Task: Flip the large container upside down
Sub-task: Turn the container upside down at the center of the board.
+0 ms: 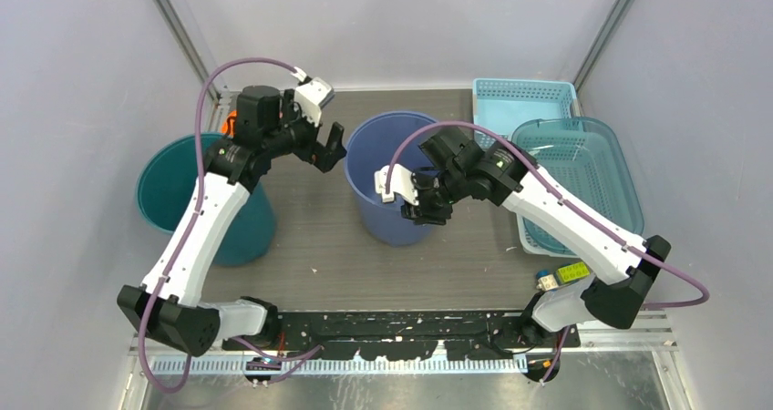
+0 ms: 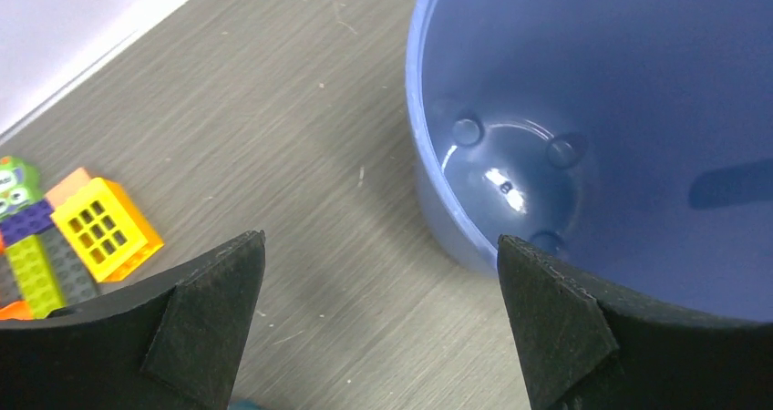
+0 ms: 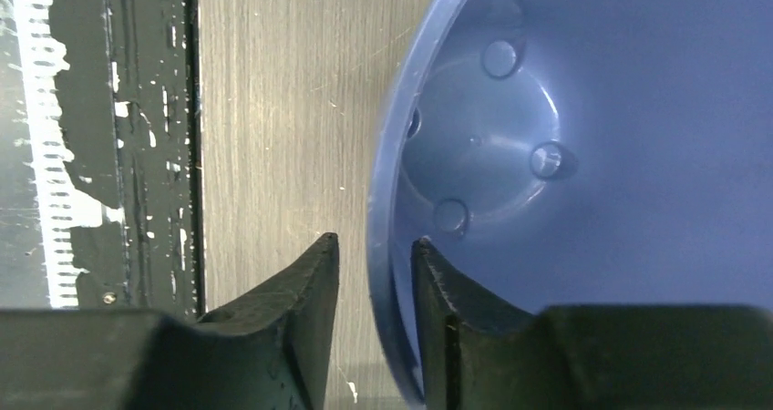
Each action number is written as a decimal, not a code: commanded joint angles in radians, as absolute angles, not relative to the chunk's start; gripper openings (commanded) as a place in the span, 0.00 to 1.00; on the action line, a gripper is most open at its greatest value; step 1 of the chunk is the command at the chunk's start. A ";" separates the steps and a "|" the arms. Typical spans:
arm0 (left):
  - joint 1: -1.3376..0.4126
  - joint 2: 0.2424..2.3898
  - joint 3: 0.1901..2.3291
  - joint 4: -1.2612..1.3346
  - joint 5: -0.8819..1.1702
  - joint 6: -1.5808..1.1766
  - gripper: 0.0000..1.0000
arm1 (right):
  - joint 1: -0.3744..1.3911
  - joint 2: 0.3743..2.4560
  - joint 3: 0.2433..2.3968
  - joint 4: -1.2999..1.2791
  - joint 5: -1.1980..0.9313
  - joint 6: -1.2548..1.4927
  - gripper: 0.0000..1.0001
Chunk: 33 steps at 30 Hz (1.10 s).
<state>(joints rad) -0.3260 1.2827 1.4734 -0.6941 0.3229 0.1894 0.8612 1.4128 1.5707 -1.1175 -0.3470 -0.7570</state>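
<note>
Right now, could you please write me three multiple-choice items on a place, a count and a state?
1. The round blue plastic bucket stands: A) inside a basket; B) between the round teal plastic bucket and the rectangular plastic mesh baskets; C) off the table.
2. Mesh baskets at the right: A) one; B) four; C) two.
3. The blue bucket is: A) upright; B) inverted; C) on its side.
B: teal left, baskets right. C: two show there. A: wrist views show its inner floor.

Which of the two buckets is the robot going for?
The blue bucket in the middle: the right gripper straddles its rim with its fingers. The teal bucket at the left stands ungripped.
</note>
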 commanded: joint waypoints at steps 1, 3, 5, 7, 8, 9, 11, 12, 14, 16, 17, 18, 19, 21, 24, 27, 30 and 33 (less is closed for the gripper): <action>-0.324 1.204 1.386 -0.520 0.466 0.149 1.00 | 0.865 1.421 1.622 -1.155 -0.382 -0.738 0.32; -0.324 1.184 1.369 -0.494 0.502 0.130 1.00 | 0.866 1.427 1.628 -1.163 -0.393 -0.733 0.18; -0.324 1.171 1.367 -0.482 0.526 0.112 1.00 | 0.865 1.431 1.639 -1.170 -0.400 -0.727 0.06; -0.324 1.160 1.373 -0.476 0.536 0.102 1.00 | 0.865 1.435 1.650 -1.172 -0.404 -0.717 0.01; -0.324 1.159 1.380 -0.478 0.538 0.099 1.00 | 0.865 1.436 1.657 -1.174 -0.407 -0.711 0.01; -0.324 1.159 1.390 -0.486 0.537 0.097 1.00 | 0.865 1.436 1.667 -1.174 -0.412 -0.707 0.01; -0.324 1.166 1.421 -0.500 0.520 0.093 1.00 | 0.863 1.432 1.687 -1.167 -0.418 -0.685 0.01; -0.324 1.168 1.438 -0.505 0.499 0.081 1.00 | 0.860 1.431 1.698 -1.161 -0.421 -0.667 0.01; -0.324 1.174 1.475 -0.519 0.469 0.068 1.00 | 0.848 1.423 1.717 -1.136 -0.434 -0.622 0.01; -0.324 1.179 1.515 -0.534 0.448 0.050 1.00 | 0.827 1.418 1.734 -1.110 -0.458 -0.574 0.01; -0.324 1.178 1.530 -0.540 0.443 0.039 1.00 | 0.813 1.414 1.741 -1.093 -0.471 -0.544 0.01; -0.324 1.179 1.544 -0.544 0.443 0.025 1.00 | 0.797 1.410 1.741 -1.071 -0.487 -0.511 0.01; -0.324 1.176 1.556 -0.547 0.448 0.011 1.00 | 0.776 1.403 1.737 -1.046 -0.505 -0.479 0.01; -0.323 1.172 1.567 -0.549 0.460 -0.025 1.00 | 0.713 1.392 1.723 -0.989 -0.551 -0.405 0.01; -0.324 1.167 1.563 -0.549 0.501 -0.061 1.00 | 0.624 1.372 1.676 -0.886 -0.635 -0.263 0.01; -0.324 1.166 1.547 -0.536 0.528 -0.080 1.00 | 0.536 1.359 1.613 -0.754 -0.726 -0.085 0.01; -0.324 1.164 1.526 -0.520 0.531 -0.086 1.00 | 0.467 1.361 1.555 -0.621 -0.783 0.090 0.01; -0.324 1.162 1.494 -0.499 0.531 -0.094 1.00 | 0.402 1.362 1.487 -0.477 -0.824 0.286 0.01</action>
